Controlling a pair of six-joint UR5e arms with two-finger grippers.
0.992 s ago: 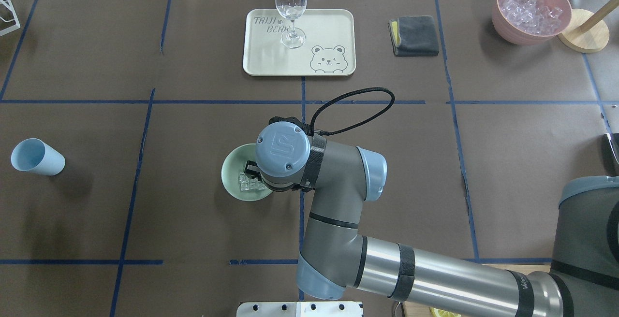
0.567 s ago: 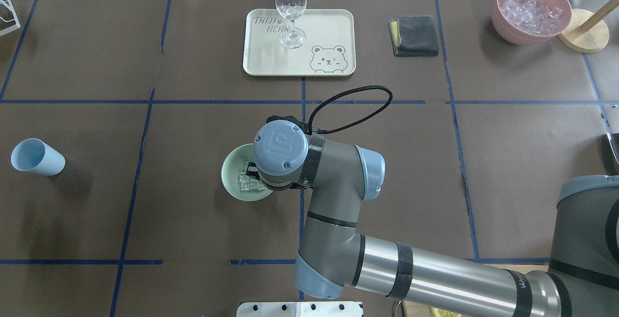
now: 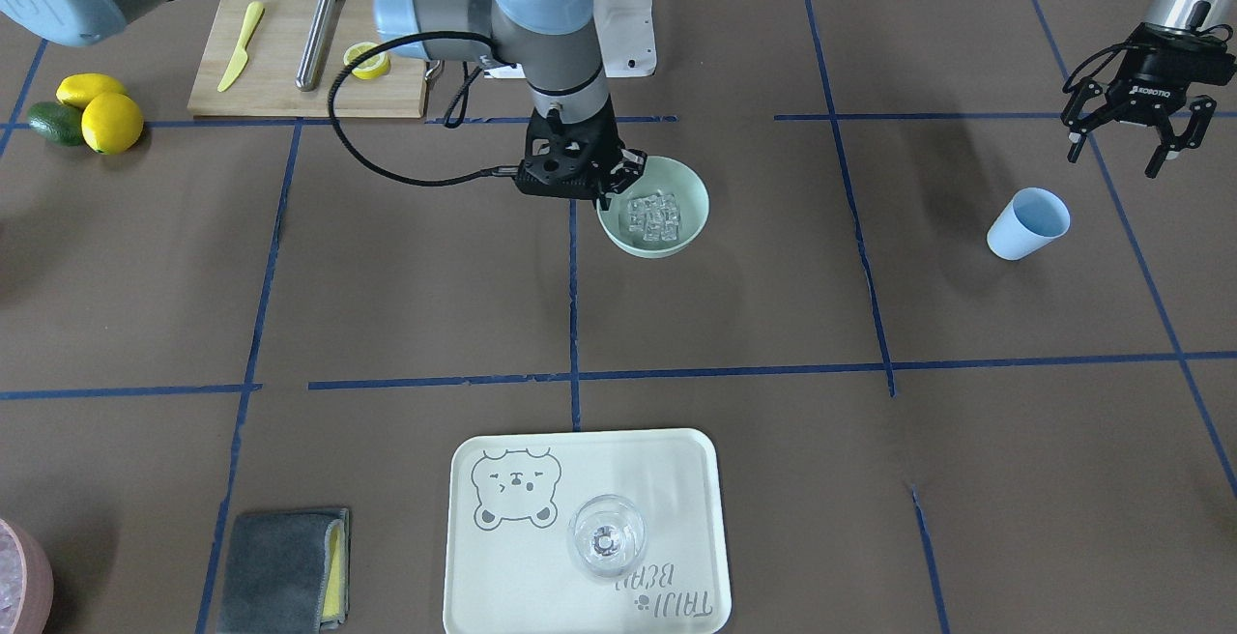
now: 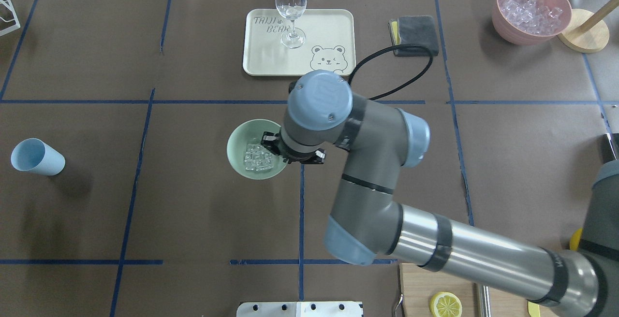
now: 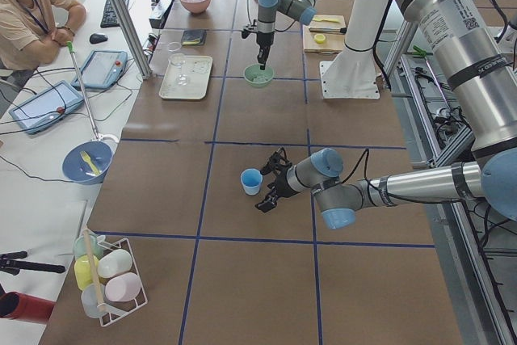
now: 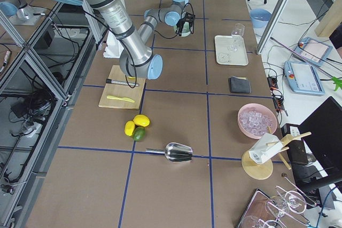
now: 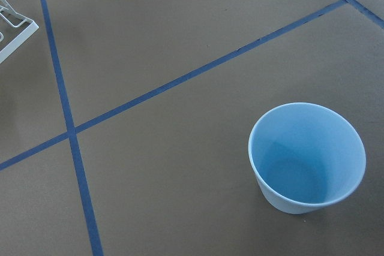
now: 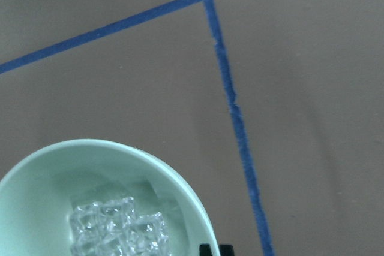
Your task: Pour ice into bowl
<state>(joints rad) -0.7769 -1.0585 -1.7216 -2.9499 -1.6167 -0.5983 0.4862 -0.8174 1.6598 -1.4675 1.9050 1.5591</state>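
The pale mint-green bowl (image 4: 242,139) is held up above the table's middle, with the ice (image 4: 257,157) as a small heap of clear cubes inside. They also show in the front view as the bowl (image 3: 688,228) and the ice (image 3: 653,214). My right gripper (image 3: 615,187) is shut on the bowl's rim on the right side. The right wrist view shows the rim (image 8: 180,184), the ice (image 8: 117,232) and one fingertip (image 8: 215,249). My left gripper (image 3: 1131,146) hangs open and empty above the table, just behind the empty light blue cup (image 3: 1029,223).
A cream tray (image 4: 329,27) with a wine glass (image 4: 290,10) lies beyond the bowl. A grey cloth (image 4: 414,35) and a pink bowl of ice (image 4: 531,10) are at the far right. A cutting board (image 3: 309,54) and lemons (image 3: 97,112) lie near the robot's base.
My right arm has swung away from the robot toward the tray. The bowl with the ice has shifted with it, farther from the robot and slightly right. The cup has not moved.
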